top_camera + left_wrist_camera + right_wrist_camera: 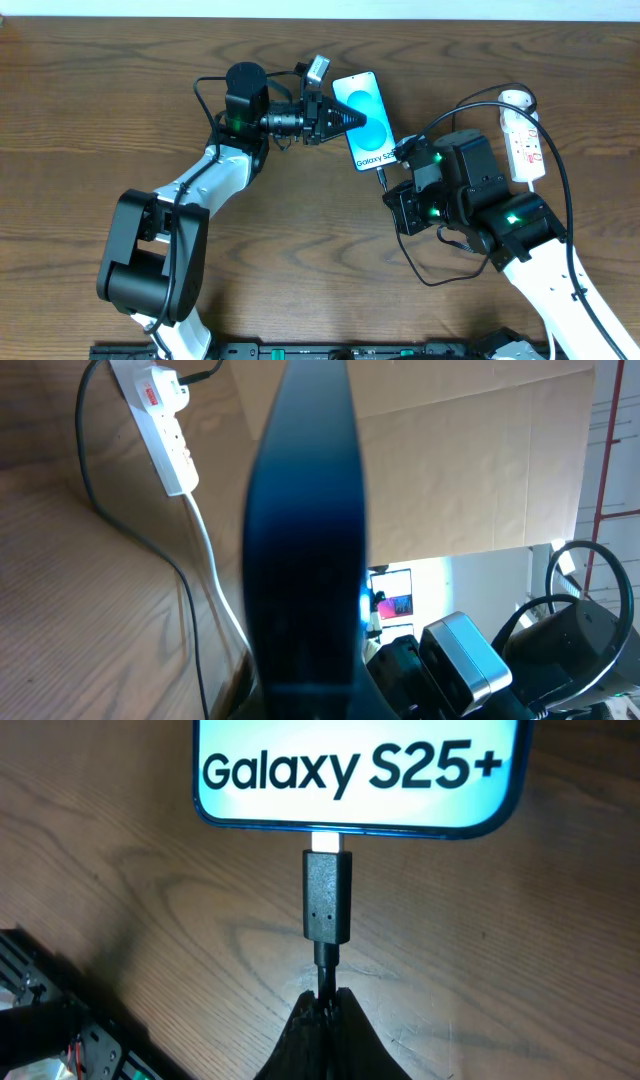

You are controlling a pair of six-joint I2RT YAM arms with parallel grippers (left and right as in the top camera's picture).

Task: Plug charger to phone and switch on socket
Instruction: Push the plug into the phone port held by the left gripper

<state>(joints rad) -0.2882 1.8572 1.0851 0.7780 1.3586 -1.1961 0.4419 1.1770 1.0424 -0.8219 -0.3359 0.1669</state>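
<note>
Charger (328, 900) plug pointing straight at phone (360, 770) bottom edge, bright metal tip showing and touching port. Right gripper (322, 1010) pinching cable just behind plug body, fingers closed tight on it. Phone held in air, screen up, near middle of desk (100, 100) towards far edge. Left gripper (362, 119) reaching in from left, fingers together, tips holding phone. Socket (523, 140) lying well apart, by far right corner of desk.
</note>
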